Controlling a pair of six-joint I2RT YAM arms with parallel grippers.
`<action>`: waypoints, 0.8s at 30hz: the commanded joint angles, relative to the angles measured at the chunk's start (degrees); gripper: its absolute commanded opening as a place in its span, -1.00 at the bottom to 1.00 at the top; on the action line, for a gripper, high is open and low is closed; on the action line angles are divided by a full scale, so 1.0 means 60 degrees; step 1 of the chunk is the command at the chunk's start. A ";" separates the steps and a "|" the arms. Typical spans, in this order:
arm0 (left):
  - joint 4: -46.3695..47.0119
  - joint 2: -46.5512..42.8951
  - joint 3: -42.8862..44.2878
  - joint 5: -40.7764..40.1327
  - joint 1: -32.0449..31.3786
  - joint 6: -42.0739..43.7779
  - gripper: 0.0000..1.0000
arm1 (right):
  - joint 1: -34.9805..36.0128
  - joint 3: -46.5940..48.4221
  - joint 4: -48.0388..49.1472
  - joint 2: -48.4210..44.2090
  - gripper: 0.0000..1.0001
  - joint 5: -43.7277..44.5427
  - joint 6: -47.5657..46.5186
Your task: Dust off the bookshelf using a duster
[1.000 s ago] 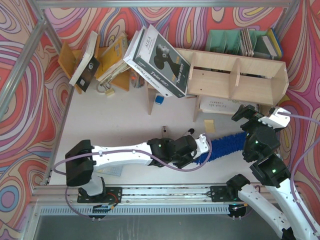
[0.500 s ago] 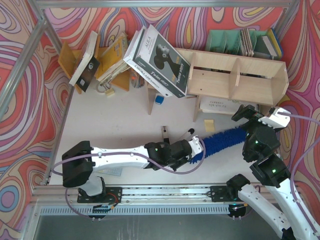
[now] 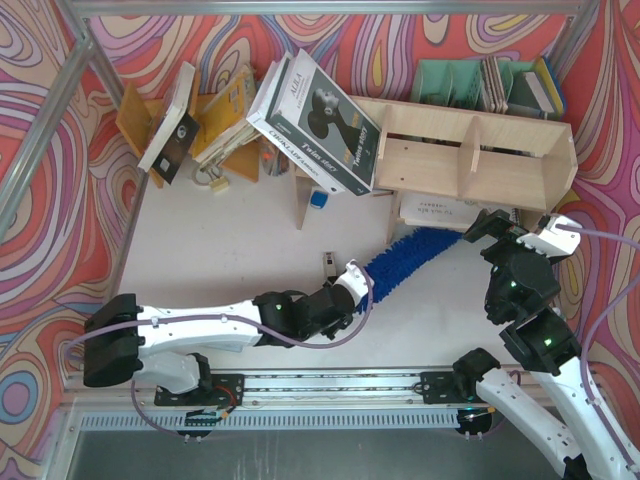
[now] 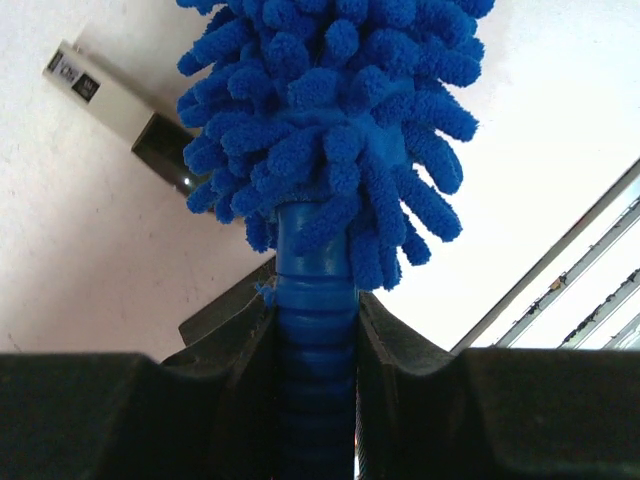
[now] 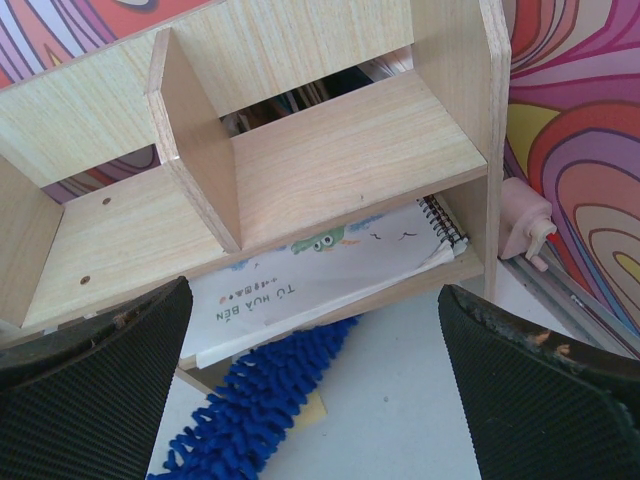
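Observation:
The pale plywood bookshelf [image 3: 470, 160] stands at the back right; the right wrist view shows it close up [image 5: 330, 150]. My left gripper [image 3: 352, 283] is shut on the ribbed blue handle [image 4: 317, 340] of the blue fluffy duster [image 3: 410, 254]. The duster lies low over the table, its head reaching up and right to the front edge of the bookshelf's bottom shelf [image 5: 262, 400]. My right gripper [image 3: 500, 232] is open and empty, just right of the duster's tip, in front of the shelf.
A spiral notebook [image 5: 330, 270] lies on the bottom shelf. A large leaning book [image 3: 318, 122] rests on the shelf's left end. An orange book rack [image 3: 215, 120] stands at back left, green file holders [image 3: 470, 82] at back right. A yellow note [image 5: 312, 408] and a small tool [image 4: 120, 105] lie on the table.
My left arm has pulled back left and swung the duster: its head has moved a little up and left, still beside my right gripper, at the front of the bottom shelf. The right arm has not moved.

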 commanded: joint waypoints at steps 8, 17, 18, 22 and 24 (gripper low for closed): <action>-0.0924 -0.1129 -0.0496 -0.1606 -0.0013 -0.2206 -1.00 | -0.0041 -0.0028 0.0037 -0.0021 0.97 0.0136 0.0025; -0.1058 -0.0918 -0.0172 -0.1377 -0.0129 -0.1972 -1.00 | -0.0034 -0.0065 -0.0006 -0.0025 0.98 0.0121 0.0111; -0.0983 -0.0806 -0.0061 -0.1321 -0.0146 -0.1863 -1.00 | -0.0030 -0.0070 -0.0007 -0.0031 0.97 0.0121 0.0112; -0.0853 -0.0242 0.0445 -0.1062 -0.0235 -0.1392 -1.00 | -0.0044 -0.0034 -0.0023 -0.0036 0.98 0.0125 0.0074; -0.0862 -0.0008 0.0665 -0.1064 -0.0331 -0.1135 -1.00 | -0.0042 -0.0017 -0.0028 -0.0041 0.97 0.0114 0.0071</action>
